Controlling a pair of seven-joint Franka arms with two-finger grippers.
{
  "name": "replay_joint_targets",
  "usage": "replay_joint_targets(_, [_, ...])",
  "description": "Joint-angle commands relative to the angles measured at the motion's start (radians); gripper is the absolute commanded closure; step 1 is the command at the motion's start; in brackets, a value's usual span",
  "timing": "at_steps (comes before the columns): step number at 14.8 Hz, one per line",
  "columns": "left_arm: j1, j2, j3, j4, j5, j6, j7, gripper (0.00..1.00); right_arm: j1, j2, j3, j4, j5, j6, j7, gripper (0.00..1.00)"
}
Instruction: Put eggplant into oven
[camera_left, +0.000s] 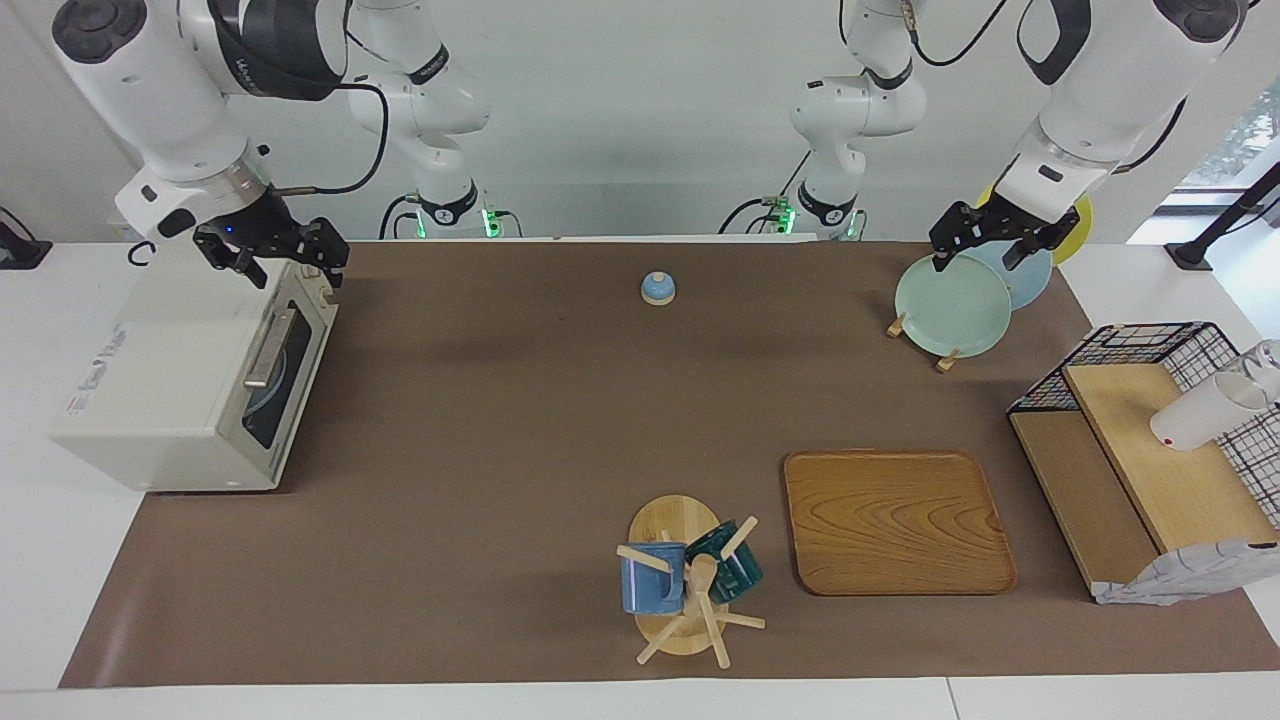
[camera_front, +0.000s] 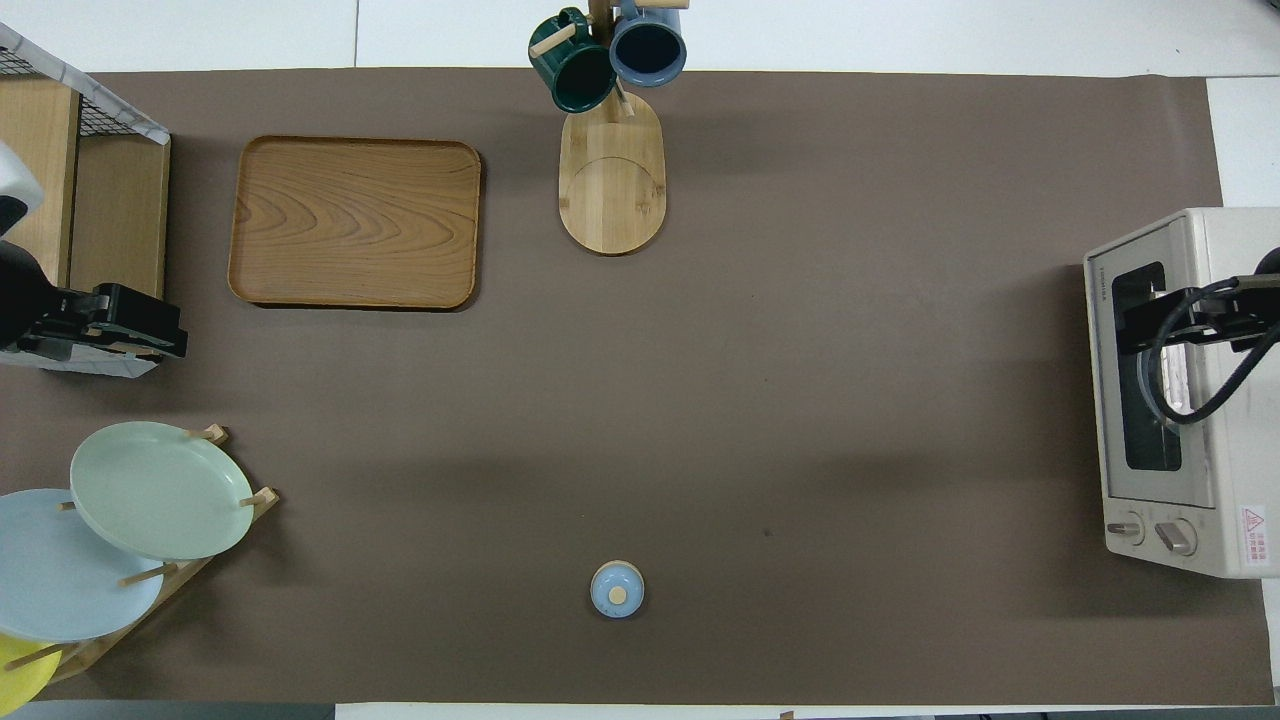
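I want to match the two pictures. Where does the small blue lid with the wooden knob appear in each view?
Facing view: the blue lid lies high in the picture, near the middle, close to the robots.
Overhead view: it lies low, near the middle.
Shared landmark: the mug rack, in line with it, farther from the robots.

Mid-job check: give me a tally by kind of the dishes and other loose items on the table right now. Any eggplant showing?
Plates: 3 (green, light blue, yellow)
Mugs: 2 (dark green, blue)
Wooden tray: 1
Small blue lid: 1
Oven: 1
Eggplant: 0 in view
Total: 8
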Motion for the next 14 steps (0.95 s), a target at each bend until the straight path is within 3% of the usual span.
replay_joint_targets(1, [0.008,-0.014,-0.001,-0.01,-0.012,0.0,0.0,0.0,-0.003,0.004,0.003,0.011,0.024,0.004,0.021,0.0])
replay_joint_targets(14, [0.008,-0.014,-0.001,-0.01,-0.012,0.0,0.0,0.0,0.0,0.004,0.003,0.012,0.009,0.012,0.021,0.0])
